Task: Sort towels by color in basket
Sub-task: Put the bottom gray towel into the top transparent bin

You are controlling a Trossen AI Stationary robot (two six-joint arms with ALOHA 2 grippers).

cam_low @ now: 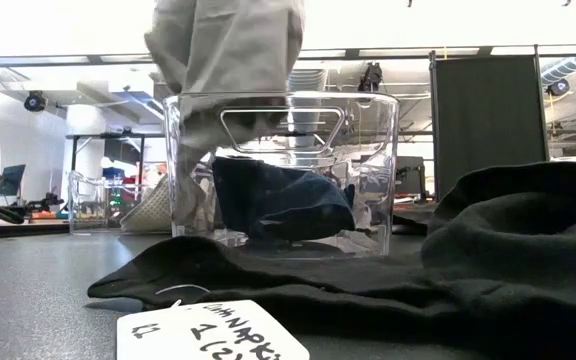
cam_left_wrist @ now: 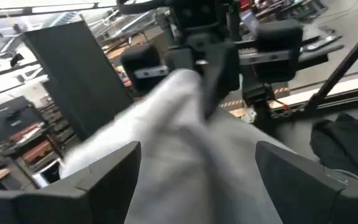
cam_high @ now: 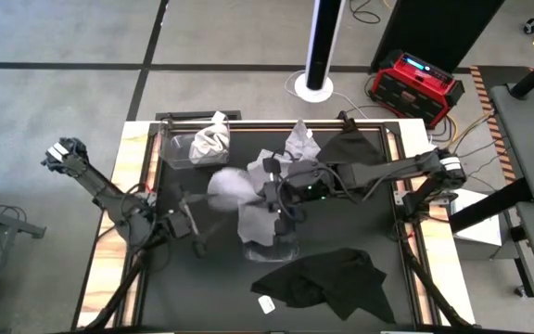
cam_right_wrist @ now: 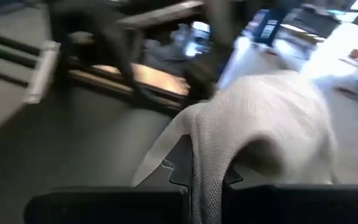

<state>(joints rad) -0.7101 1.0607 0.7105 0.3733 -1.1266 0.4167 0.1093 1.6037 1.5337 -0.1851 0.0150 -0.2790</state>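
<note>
A light grey towel (cam_high: pixel 239 199) hangs from my right gripper (cam_high: pixel 273 199), which is shut on it, above a clear basket (cam_low: pixel 283 165). A navy blue towel (cam_low: pixel 278 200) lies in that basket. My left gripper (cam_high: pixel 199 228) is open just to the towel's left. In the left wrist view its fingers (cam_left_wrist: pixel 110 180) stand wide apart with the grey towel (cam_left_wrist: pixel 191 149) in front of them. A black towel (cam_high: pixel 327 278) lies spread on the table near the front right. My right gripper pinches a fold of the light grey towel (cam_right_wrist: pixel 229 130) between its two fingers; the cloth drapes over them and hides the exact place. The towel hangs below, its lower part (cam_low: pixel 193 150) reaching down into the left side of the clear basket. Whether my left gripper touches the towel, I cannot tell.
A second clear basket (cam_high: pixel 188 150) at the far left holds a light towel (cam_high: pixel 213 134). Another light towel (cam_high: pixel 299 144) and a black towel (cam_high: pixel 350 148) lie at the far edge. A white tag (cam_high: pixel 267 303) lies near the front.
</note>
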